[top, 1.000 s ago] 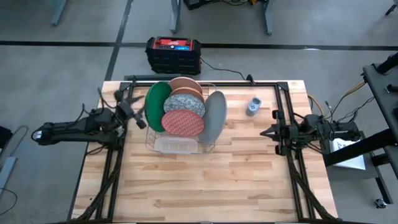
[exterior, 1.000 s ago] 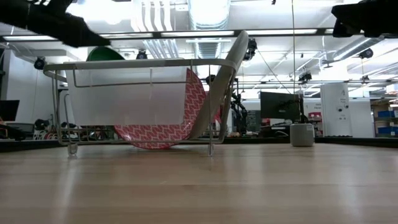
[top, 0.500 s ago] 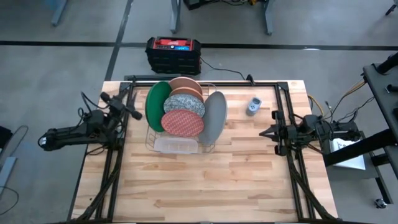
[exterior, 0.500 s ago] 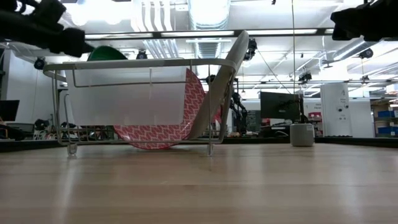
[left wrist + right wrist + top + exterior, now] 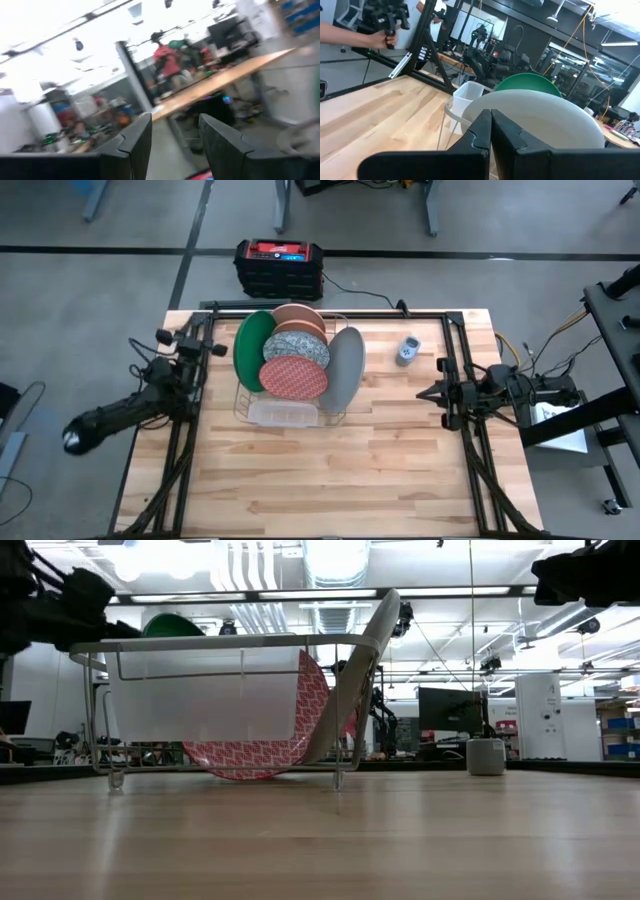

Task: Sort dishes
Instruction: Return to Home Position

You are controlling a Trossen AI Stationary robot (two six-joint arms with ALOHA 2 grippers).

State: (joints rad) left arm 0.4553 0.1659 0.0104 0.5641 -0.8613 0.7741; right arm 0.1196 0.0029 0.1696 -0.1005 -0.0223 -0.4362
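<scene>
Left fingers [image 5: 134, 142] stand part open, empty, at the tabletop's [image 5: 380, 470] left edge near the rack [image 5: 283, 414]; right fingers [image 5: 479, 137] pinch shut on nothing, parked right. All six plates [image 5: 293, 377] stand racked. Sorting looks done: left arm just needs folding home.

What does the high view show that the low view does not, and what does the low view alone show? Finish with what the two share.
Only the high view: the two pink plates and speckled plate in the rack, and a black box on the floor behind the table. Only the low view: the room behind, with a monitor. Both: the red plate, grey plate, green plate, the small grey gadget, the left pincer left of the rack and the right pincer near the table's right edge.
</scene>
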